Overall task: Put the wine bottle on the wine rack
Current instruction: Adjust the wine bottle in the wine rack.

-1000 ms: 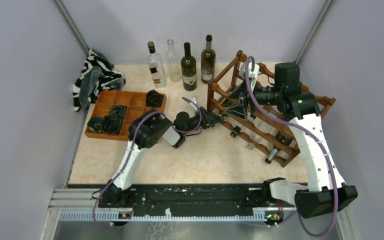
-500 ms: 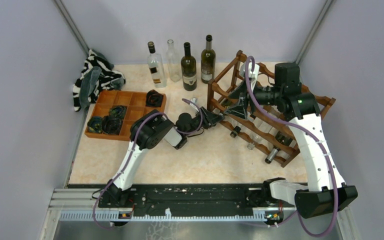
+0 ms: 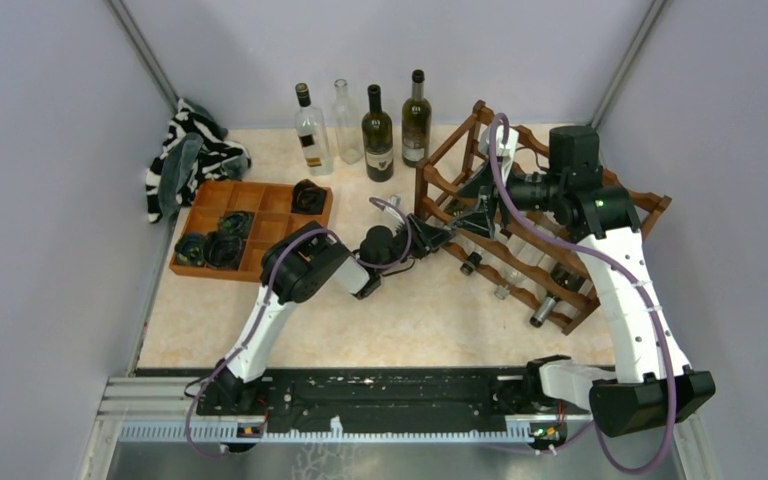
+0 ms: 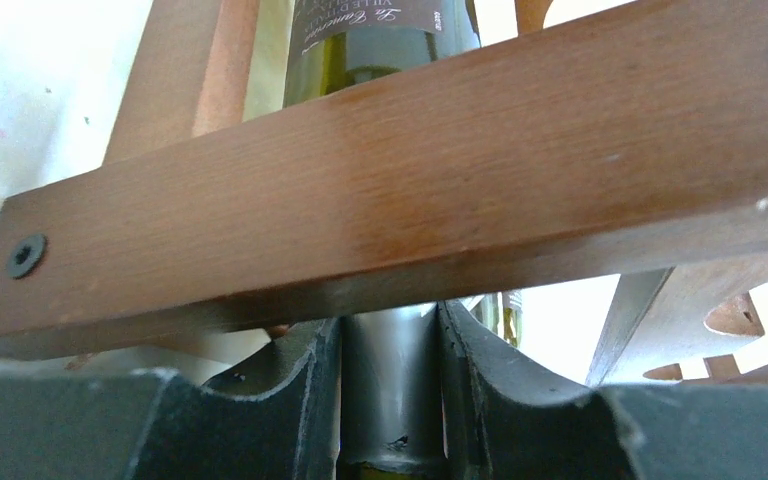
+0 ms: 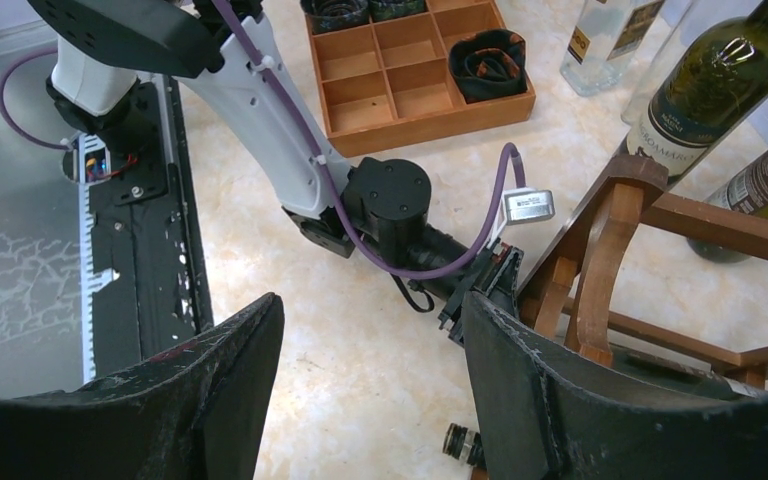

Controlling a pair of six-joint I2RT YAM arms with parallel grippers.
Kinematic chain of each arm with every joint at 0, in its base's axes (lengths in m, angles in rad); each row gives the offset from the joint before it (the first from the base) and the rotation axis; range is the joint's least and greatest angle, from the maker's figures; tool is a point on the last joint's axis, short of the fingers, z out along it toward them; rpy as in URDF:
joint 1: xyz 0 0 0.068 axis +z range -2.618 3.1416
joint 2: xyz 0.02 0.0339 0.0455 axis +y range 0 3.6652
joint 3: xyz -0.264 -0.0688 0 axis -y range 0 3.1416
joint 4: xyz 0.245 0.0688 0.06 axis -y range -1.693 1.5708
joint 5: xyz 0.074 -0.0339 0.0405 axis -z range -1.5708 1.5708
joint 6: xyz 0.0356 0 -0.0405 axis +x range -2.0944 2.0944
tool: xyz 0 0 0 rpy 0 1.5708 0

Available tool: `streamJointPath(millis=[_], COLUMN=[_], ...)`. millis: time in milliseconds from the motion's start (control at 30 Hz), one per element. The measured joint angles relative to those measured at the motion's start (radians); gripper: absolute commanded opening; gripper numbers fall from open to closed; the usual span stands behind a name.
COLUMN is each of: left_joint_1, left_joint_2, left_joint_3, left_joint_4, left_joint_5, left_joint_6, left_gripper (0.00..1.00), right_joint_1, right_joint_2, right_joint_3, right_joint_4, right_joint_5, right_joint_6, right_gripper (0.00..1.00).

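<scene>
My left gripper (image 4: 390, 400) is shut on the dark neck of the wine bottle (image 4: 388, 365). The bottle's green body and label (image 4: 380, 35) run on behind a rail of the wine rack (image 4: 410, 180). In the top view the left gripper (image 3: 436, 238) is at the near left corner of the reddish-brown wine rack (image 3: 650, 205), and the bottle itself is hidden there by the frame. My right gripper (image 5: 370, 330) hangs open and empty above that same corner (image 3: 480, 200); below it I see the left gripper (image 5: 480, 285) and the rack's post (image 5: 600, 250).
Several bottles stand at the back, among them a clear one (image 3: 346, 120) and a dark one (image 3: 377, 135). Three bottle necks (image 3: 505, 290) stick out of the rack's front. An orange-brown compartment tray (image 3: 250, 215) and a striped cloth (image 3: 190, 155) lie at the left.
My left arm has reached further right, carrying its gripper and the bottle deeper into the rack's corner. The right arm has not moved.
</scene>
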Motion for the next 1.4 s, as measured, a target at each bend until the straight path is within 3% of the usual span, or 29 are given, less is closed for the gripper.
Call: streamJointPath(millis=[533,833,1400], left_joint_1=[-0.014,-0.034,-0.043], left_joint_2=[-0.105,-0.137,-0.142], left_joint_3=[0.040,0.057,0.072], left_joint_4=[-0.249,-0.339,-0.399], left_joint_5=[-0.073,-0.127,-0.198], left_joint_6=[0.232,0.399,0.474], left_gripper=[0.06,0.15,0.53], right_joint_1=[0.000,0.000,0.000], right_joint_2=[-0.001,-0.001,-0.001], right_joint_3=[0.000,0.000,0.000], right_joint_4=[0.000,0.000,0.000], right_joint_5=[0.000,0.000,-0.001], right_joint_6=[-0.003,-0.003,-0.004], right_gripper=[0.65,0.65,0.65])
